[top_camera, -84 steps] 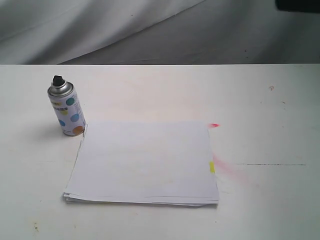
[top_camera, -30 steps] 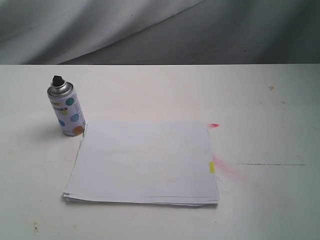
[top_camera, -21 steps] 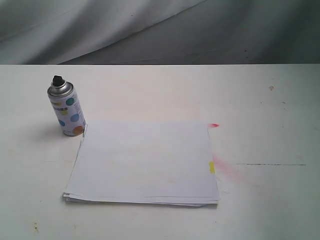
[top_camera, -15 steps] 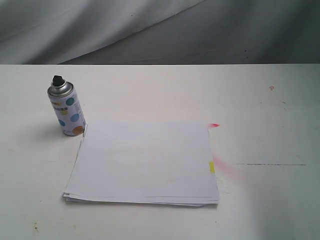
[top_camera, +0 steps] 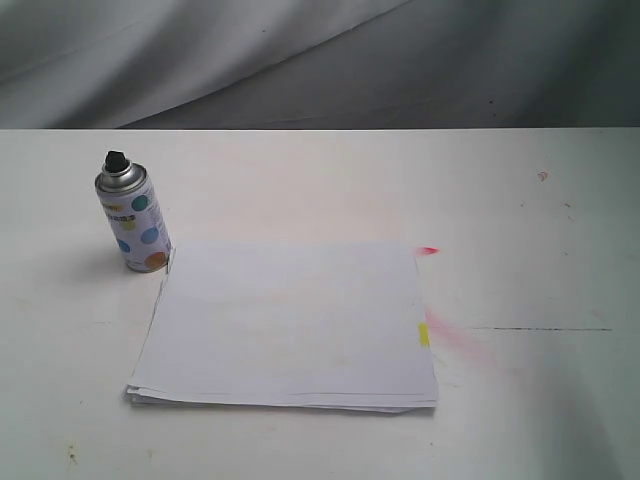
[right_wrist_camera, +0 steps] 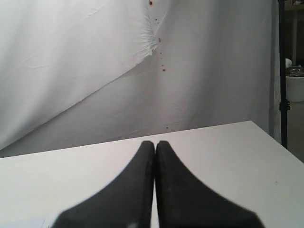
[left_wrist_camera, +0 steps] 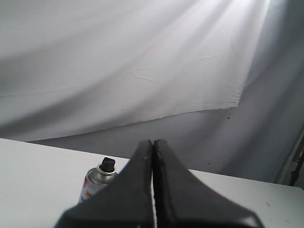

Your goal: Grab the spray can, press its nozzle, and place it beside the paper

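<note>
**Can upright at the paper's far left corner; both end effectors shut and empty**

Exterior view. The spray can [top_camera: 135,215] stands upright on the bench [top_camera: 520,200], its base just touching the far left corner of the paper [top_camera: 290,320]. The black nozzle [top_camera: 116,160] sits on top, with nothing on it. A pink smear [top_camera: 455,340] marks the bench just right of the paper, beside the yellow mark [top_camera: 424,335]. No arm is in frame.

Left wrist view. The left end effector [left_wrist_camera: 153,141] has its jaws pressed together and holds nothing. The can [left_wrist_camera: 97,183] and its nozzle [left_wrist_camera: 108,165] show beyond it, well apart.

Right wrist view. The right end effector [right_wrist_camera: 155,143] is likewise pressed together and empty, over bare bench. The can is not visible here, only a corner of the paper at the bottom left.

Progress. The can already stands beside the paper, which matches the end state. Nothing here shows a lift or a press, so this may equally be the start.

Against the earlier frames. The can, paper and smear lie the same. The dark shape at the far right corner in the oldest frame, possibly an arm, is gone.
</note>
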